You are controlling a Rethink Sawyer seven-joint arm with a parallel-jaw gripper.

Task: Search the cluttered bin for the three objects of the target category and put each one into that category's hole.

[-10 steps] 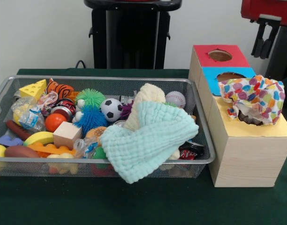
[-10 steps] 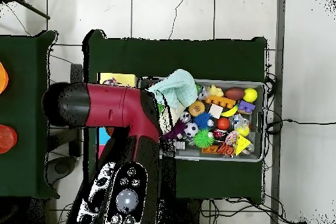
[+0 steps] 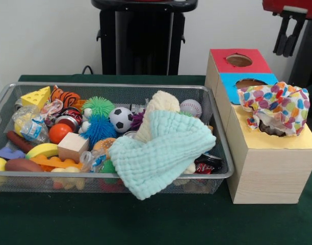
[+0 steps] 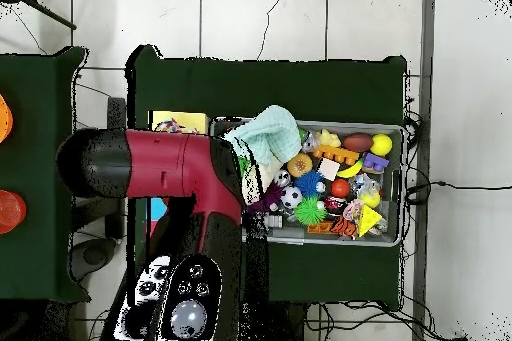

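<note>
The wire mesh bin (image 3: 115,86) sits on the green table, full of toys; in the overhead view its rim (image 4: 402,187) shows right of centre. A polka-dot crinkly wrapper (image 3: 276,106) lies crumpled on the yellow top panel (image 3: 278,142) of the wooden box, over the hole and covering most of it. Crinkly clear wrappers (image 3: 32,124) lie at the bin's left end. My gripper (image 3: 287,38) hangs closed and empty above and behind the box, apart from the wrapper. In the overhead view my red arm (image 4: 170,165) hides most of the box.
The box also has a red-topped hole (image 3: 239,60) and a blue-topped hole (image 3: 250,81) behind the yellow one. A mint knitted cloth (image 3: 161,153) drapes over the bin's front rim. A cream cloth (image 3: 158,104), balls, spiky balls and a wooden block (image 3: 72,146) fill the bin.
My gripper has risen a little above the box. The polka-dot wrapper stays on the yellow panel. Nothing in the bin has moved.
</note>
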